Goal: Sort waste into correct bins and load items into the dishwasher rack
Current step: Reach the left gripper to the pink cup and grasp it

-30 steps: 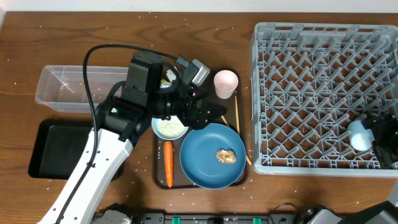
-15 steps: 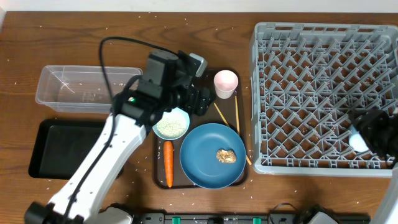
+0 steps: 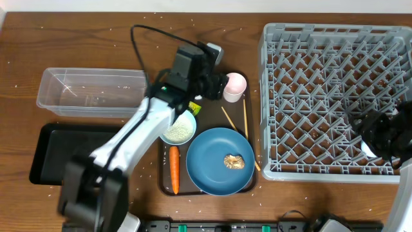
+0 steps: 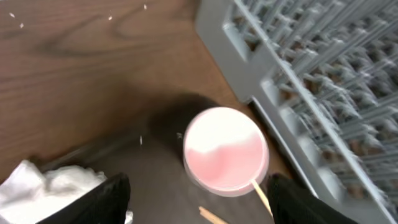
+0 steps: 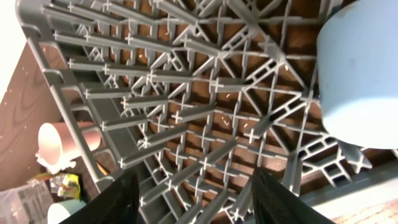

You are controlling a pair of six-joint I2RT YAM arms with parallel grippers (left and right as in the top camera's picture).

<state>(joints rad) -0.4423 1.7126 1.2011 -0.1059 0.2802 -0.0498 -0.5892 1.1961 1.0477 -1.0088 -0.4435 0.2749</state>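
Observation:
My left gripper [image 3: 217, 85] is open and empty, just left of the upright pale pink cup [image 3: 235, 87] on the brown serving tray [image 3: 209, 117]. In the left wrist view the cup [image 4: 225, 149] sits ahead between my fingers [image 4: 107, 200], apart from both, with crumpled white paper [image 4: 43, 185] at the left. My right gripper [image 3: 372, 132] is open over the grey rack [image 3: 322, 77]. The light-blue cup [image 5: 364, 74] stands on the rack floor beside it, not held. The white bowl with rice [image 3: 178, 127], carrot [image 3: 174, 169], blue plate [image 3: 215, 171], brown lump [image 3: 234, 161], chopsticks [image 3: 244, 119] and wrapper [image 3: 193, 107] lie on the tray.
The clear tub [image 3: 90, 92] stands at the left with the black tray [image 3: 64, 154] in front of it. Loose rice grains are scattered over the wooden table. The rack's near-left wall is close to the pink cup [image 4: 292, 93].
My left arm has moved forward from above the bowl to the pink cup. My right gripper has moved left over the light-blue cup in the rack, now covering it from above.

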